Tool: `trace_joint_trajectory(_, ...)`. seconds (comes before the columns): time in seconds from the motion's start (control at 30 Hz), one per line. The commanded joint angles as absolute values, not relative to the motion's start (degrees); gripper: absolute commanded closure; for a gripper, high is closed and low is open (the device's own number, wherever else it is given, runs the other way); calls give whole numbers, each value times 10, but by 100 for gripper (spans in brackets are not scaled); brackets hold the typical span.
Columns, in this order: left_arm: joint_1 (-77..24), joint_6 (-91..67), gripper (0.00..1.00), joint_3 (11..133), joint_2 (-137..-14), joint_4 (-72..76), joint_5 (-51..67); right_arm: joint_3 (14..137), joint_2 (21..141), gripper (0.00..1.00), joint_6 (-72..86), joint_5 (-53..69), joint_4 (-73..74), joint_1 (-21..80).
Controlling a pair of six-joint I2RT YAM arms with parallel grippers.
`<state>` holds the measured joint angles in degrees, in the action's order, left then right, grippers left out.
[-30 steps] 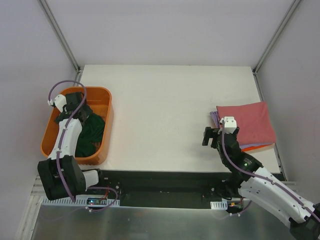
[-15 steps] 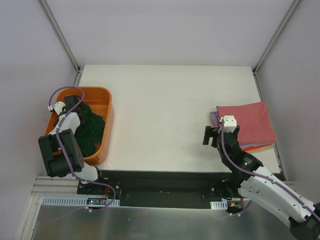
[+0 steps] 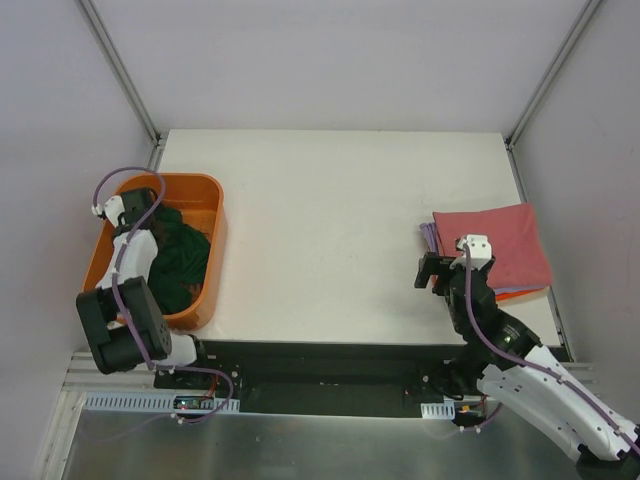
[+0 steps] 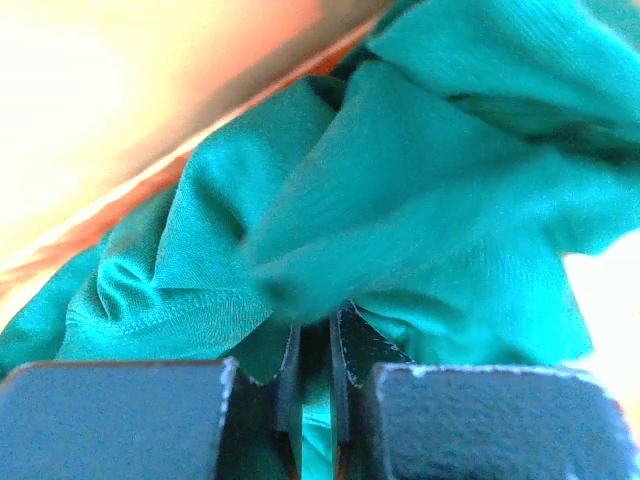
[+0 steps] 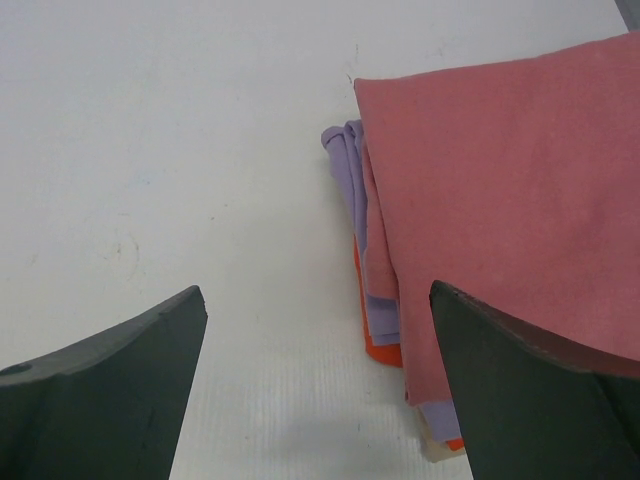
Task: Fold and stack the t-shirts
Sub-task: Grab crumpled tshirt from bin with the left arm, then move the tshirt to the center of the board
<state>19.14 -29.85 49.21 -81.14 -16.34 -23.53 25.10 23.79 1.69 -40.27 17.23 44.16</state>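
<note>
Left wrist: green t-shirt (image 4: 420, 200) seemingly pinched in left end effector (image 4: 317, 350).

White arms (image 3: 135, 262), black joints (image 3: 115, 330), purple cables (image 3: 122, 171)

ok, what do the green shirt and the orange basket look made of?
Green shirt: soft knit cloth, matte; fine ribbing, a stitched hem and loose folds show close up. Orange basket: probably moulded plastic, smooth with a slight sheen; rigid rounded rim holds its shape.

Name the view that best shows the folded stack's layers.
Right wrist: pink-red shirt over lavender shirt and orange shirt edges, close up. Top external shows mostly the pink top; left wrist, none.
</note>
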Motion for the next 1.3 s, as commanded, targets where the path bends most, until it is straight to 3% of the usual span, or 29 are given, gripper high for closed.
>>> trace_joint_trajectory(0.0,182,-303,100,490,-667,-150,-147,266,210,4,21,-404,180,439)
trace_joint_trajectory(0.2,177,-373,100,547,-492,-159,-21,259,190,4,29,-390,177,440)
trace_joint_trajectory(0.4,145,-392,100,717,-475,-159,94,264,187,4,29,-368,178,439)
trace_joint_trajectory(0.57,2,-346,100,893,-577,-159,113,265,188,4,34,-338,171,439)
trace_joint_trajectory(0.67,-133,-276,100,1000,-660,-159,123,265,187,4,40,-343,172,439)
trace_joint_trajectory(0.83,-273,-216,100,1171,-778,-158,218,261,174,4,47,-338,168,439)
trace_joint_trajectory(1.1,-380,-188,100,1333,-932,-170,263,258,160,4,50,-345,170,440)
trace_joint_trajectory(1.27,-388,-182,100,1350,-979,-170,237,255,152,4,50,-365,178,439)
